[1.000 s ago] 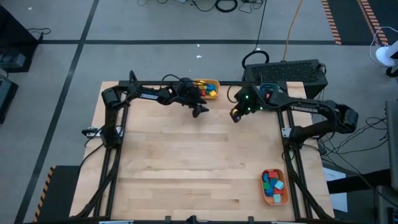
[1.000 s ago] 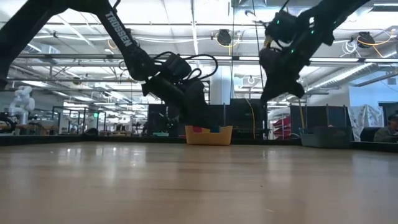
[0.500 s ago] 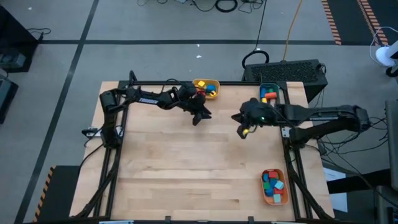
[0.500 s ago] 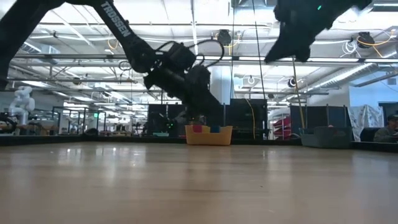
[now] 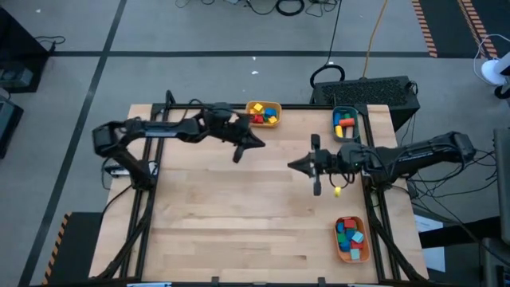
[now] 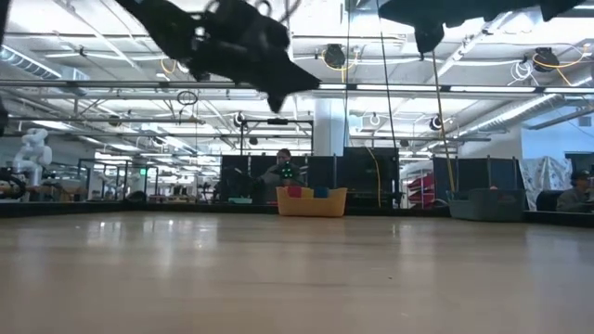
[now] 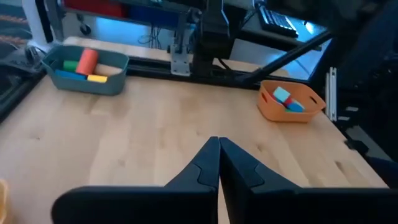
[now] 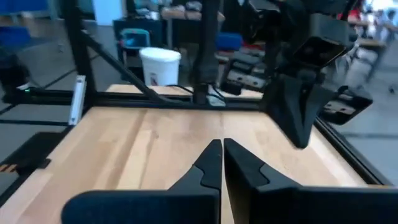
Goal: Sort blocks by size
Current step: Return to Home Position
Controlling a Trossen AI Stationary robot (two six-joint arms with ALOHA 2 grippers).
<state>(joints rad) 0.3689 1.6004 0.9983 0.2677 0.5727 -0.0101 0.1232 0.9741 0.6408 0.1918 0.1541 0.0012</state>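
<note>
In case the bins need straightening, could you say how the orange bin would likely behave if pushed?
The orange bin looks low and wide, so it would probably slide on the smooth table rather than tip. The blocks piled inside likely add weight and could shift or rattle.

Smooth, pale wooden table (image 5: 239,215)

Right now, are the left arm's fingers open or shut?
Shut. In its wrist view the left arm's fingers press together from base to tip, with nothing held between them.

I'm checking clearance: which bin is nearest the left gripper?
The yellow bin at the far edge, close by the left gripper; the teal bin and orange bin lie much farther off.
</note>
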